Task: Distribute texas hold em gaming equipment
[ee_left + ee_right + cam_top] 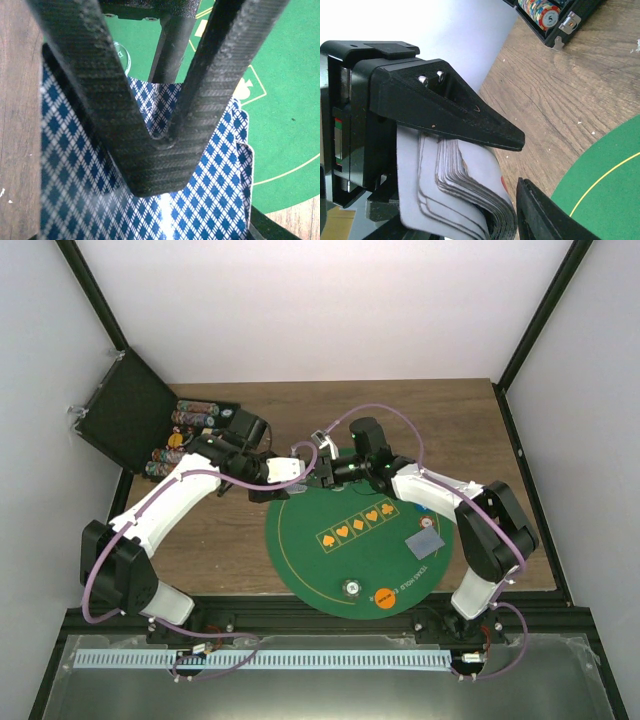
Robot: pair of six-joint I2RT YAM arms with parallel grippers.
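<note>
A thick deck of playing cards (465,185) sits bent between the fingers of my right gripper (520,161). The upper finger lies on the deck and the lower finger stands a sliver off its curled edge, so the jaws are apart. My left gripper (160,165) is part open over the same cards (210,200), whose blue diamond backs fan out beneath it. From above, both grippers (283,470) (318,475) meet at the far rim of the green mat (300,550). Two face-down cards (425,543) lie on the mat's right side.
An orange token (384,596) and a pale clear token (351,588) lie near the mat's front edge, another token (428,522) by the dealt cards. An open black chip case (150,425) with rows of chips (545,15) stands at the back left.
</note>
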